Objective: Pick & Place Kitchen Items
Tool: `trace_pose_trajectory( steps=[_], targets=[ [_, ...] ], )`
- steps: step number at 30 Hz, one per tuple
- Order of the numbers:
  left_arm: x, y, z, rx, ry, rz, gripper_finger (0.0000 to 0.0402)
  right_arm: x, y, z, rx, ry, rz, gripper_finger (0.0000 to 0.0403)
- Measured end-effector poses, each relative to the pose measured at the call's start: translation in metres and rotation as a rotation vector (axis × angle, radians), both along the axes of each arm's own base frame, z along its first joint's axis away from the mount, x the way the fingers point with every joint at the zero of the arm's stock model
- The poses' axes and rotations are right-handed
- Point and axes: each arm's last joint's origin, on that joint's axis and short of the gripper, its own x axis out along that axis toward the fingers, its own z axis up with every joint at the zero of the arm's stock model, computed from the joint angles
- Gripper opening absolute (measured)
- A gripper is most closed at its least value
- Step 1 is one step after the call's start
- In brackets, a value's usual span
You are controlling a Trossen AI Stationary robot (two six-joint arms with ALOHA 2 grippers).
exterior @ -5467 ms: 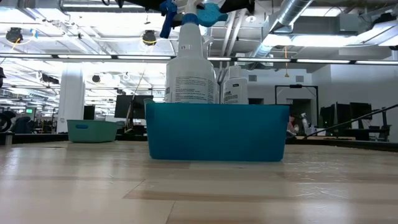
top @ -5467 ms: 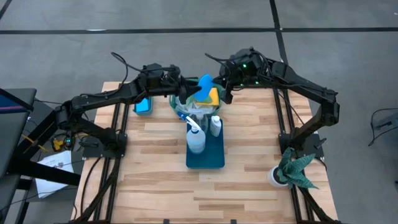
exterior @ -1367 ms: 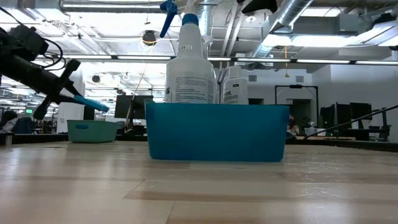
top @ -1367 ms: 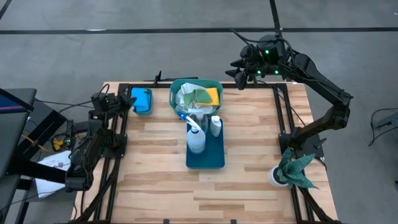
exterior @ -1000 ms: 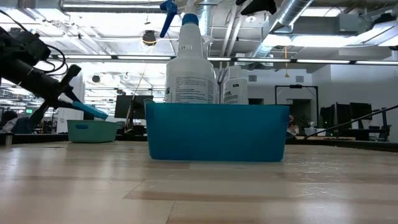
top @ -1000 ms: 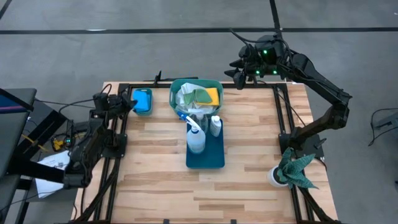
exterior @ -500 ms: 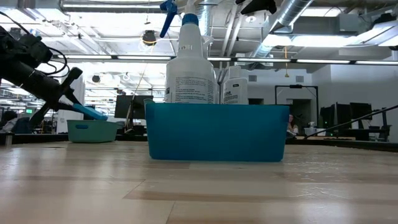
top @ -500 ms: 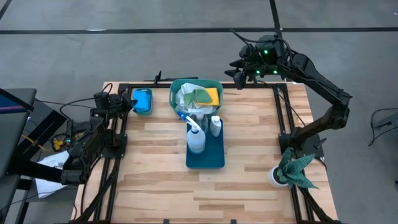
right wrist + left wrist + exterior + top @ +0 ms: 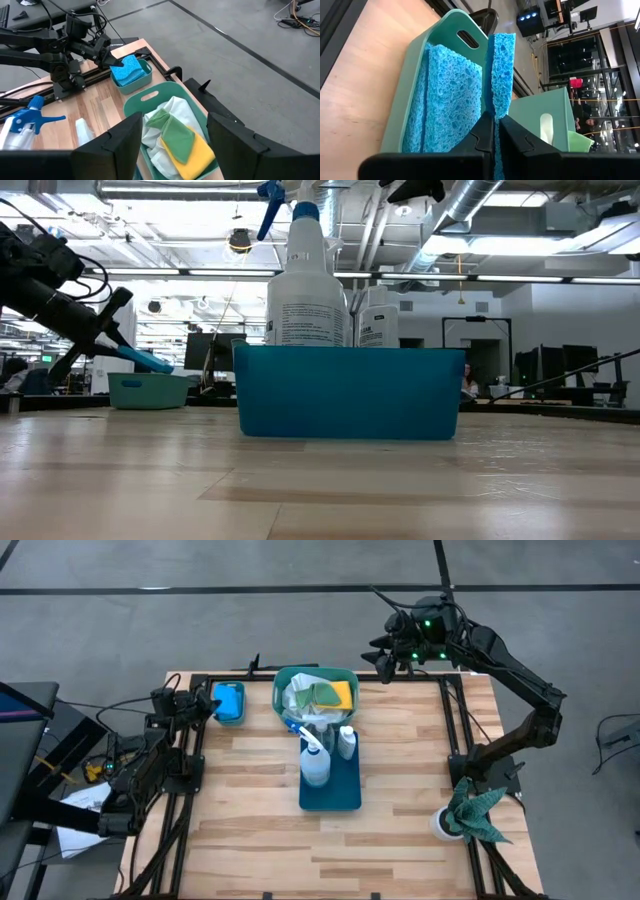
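left pincer [image 9: 495, 131]: at the table's far left corner, over the small tub; jaws closed on a blue sponge [image 9: 501, 70] standing on edge, its upper part above the tub rim.
small tub [image 9: 229, 702]: mint green, on the table [image 9: 400, 840] just left of the big basket; a second blue sponge [image 9: 449, 95] already lies inside.
big basket [image 9: 283, 681]: teal, at the far edge near the middle; holds white, green and yellow cloths [image 9: 172, 132].
blue bin [image 9: 330, 790]: table centre, touching the basket's near side; holds the spray bottle [image 9: 313, 762] and a small bottle [image 9: 346, 741], both upright.
right pincer [image 9: 172, 131]: raised over the table's far edge, just right of the big basket; jaws part open, holding nothing; this arm waits.
step in hand: judged to be placing the held sponge into the small tub beside the first.
next move: lower the sponge until it seats, part the jaws, lift straight up clear of the rim.
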Motion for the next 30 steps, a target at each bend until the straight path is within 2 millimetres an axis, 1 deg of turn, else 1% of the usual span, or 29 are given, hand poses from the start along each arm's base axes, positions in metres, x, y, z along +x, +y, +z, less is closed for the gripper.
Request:
trace_pose_trajectory(
  steps=[10, 30],
  targets=[
    [0.0046, -0.0004, 0.0004, 0.007, 0.003, -0.036, 0.0003, -0.0001, -0.0001, 0.0000, 0.000, 0.000, 0.000, 0.0214],
    [0.0084, 0.0038, -0.0026, -0.007, 0.032, -0.016, 0.0004, -0.0002, 0.0000, 0.0003, -0.007, 0.002, 0.003, 0.0214]
  ],
)
